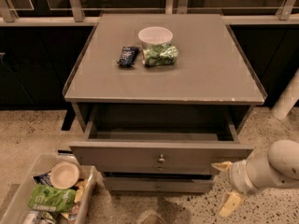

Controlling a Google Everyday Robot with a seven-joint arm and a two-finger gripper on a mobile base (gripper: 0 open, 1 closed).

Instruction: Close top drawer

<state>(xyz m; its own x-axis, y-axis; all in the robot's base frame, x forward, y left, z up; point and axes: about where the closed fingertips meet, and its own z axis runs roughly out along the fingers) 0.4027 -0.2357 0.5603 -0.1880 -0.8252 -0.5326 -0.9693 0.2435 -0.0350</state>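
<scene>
Wide, shallow grey-brown wooden top drawer stands pulled out on the near side of the grey square table. Cream two-finger gripper sits by the drawer front's right end, jaws spread wide, holding nothing. Judged step: the push; next, press the front squarely toward the far side

Colour survey
Grey-brown wooden top drawer, matching table; white gripper, cream fingers, lower right; speckled beige floor.

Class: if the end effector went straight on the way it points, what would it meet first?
Probably the floor in front of the drawers: the end effector, low at right, points mostly down toward it. Depth is unclear.
</scene>
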